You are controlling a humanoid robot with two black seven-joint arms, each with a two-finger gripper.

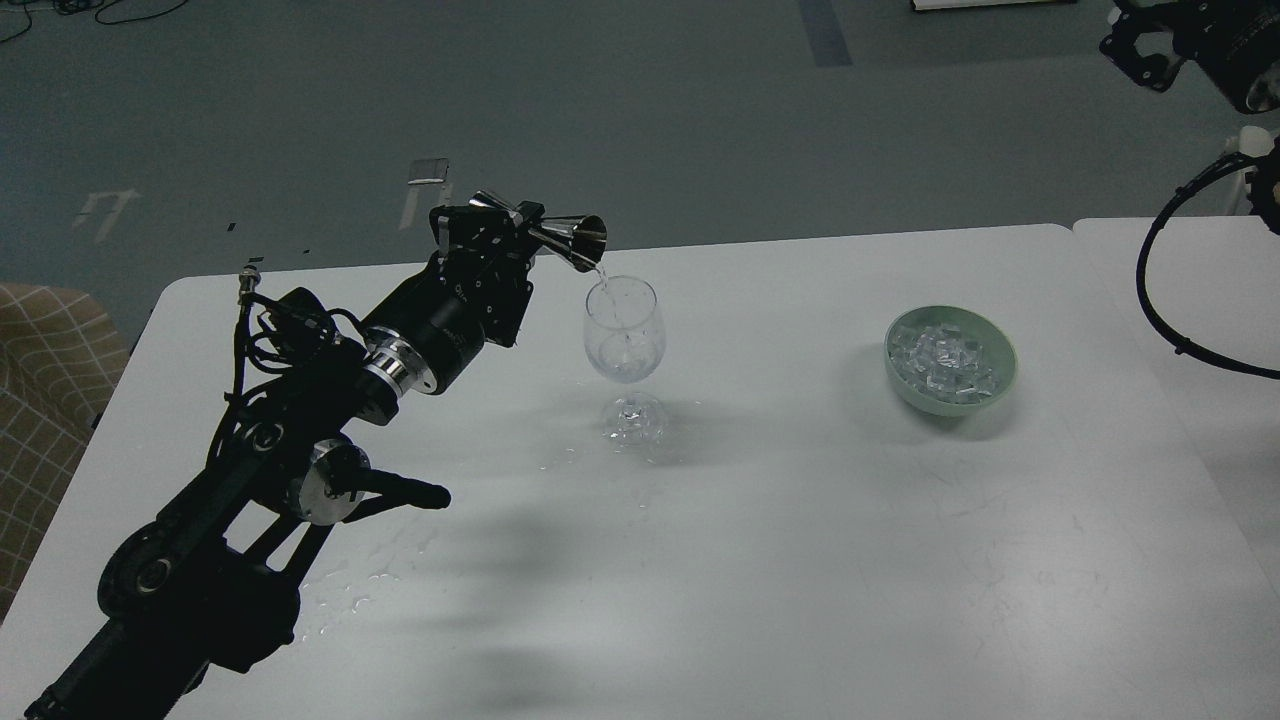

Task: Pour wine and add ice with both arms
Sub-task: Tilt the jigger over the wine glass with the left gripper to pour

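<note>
My left gripper [515,232] is shut on a shiny metal jigger [560,233], tipped with its mouth over the left rim of a clear wine glass [624,332]. A thin stream of clear wine [600,278] runs from the jigger into the glass. The glass stands upright on the white table [760,560]. The ice [945,357], several small glassy cubes, fills a pale green bowl [992,392] to the right. My right arm [1200,45] is raised at the top right, far from the table; its gripper's fingers cannot be told apart.
Water drops lie on the table near the glass foot and by my left arm. A second white table [1200,290] adjoins on the right. A chequered chair [50,370] stands at the left edge.
</note>
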